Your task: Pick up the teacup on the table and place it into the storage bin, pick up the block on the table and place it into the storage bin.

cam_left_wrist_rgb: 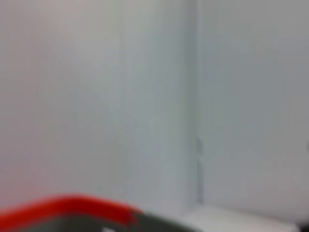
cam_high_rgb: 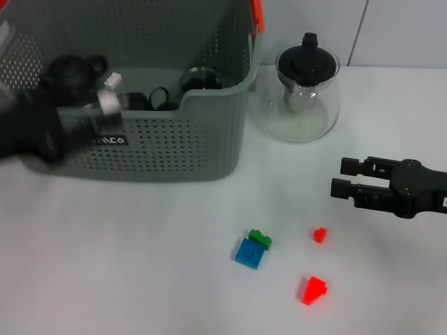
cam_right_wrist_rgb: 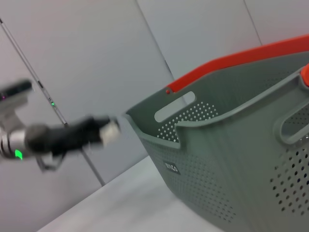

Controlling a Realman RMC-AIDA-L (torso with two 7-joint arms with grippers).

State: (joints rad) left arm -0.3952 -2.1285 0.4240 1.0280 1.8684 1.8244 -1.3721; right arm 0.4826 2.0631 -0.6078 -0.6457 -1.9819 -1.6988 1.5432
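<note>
No teacup stood on the counter [cam_high_rgb: 140, 279], and a round, dark-rimmed vessel [cam_high_rgb: 202, 78] inside the storage bin [cam_high_rgb: 209, 139] at the far left corner may have been it, so the step in hand looked like the block. The right end effector [cam_high_rgb: 341, 176] hovered above the right edge, jaws parted wide and holding nothing. The left end effector [cam_high_rgb: 105, 105] hung at the bin's front wall, and whether it was open or closed could not be told. A blue-and-green block [cam_high_rgb: 252, 249] lay near the front edge, with a small red block [cam_high_rgb: 319, 234] just beyond it toward the right and a larger red block [cam_high_rgb: 314, 289] closer to the front. To do this well, the right arm should probably settle on one block, square its jaws across two flat parallel faces, and descend straight so that the neighbouring pieces stay put. The blocks looked like hard, glossy studded plastic, likely slippery under a loose pinch. The bin was matte grey plastic, perforated, with an orange-red handle [cam_high_rgb: 257, 15]. A smooth, rounded glass teapot [cam_high_rgb: 304, 98] with a black lid sat toward the far edge, a fragile thing to skirt on the carry.
</note>
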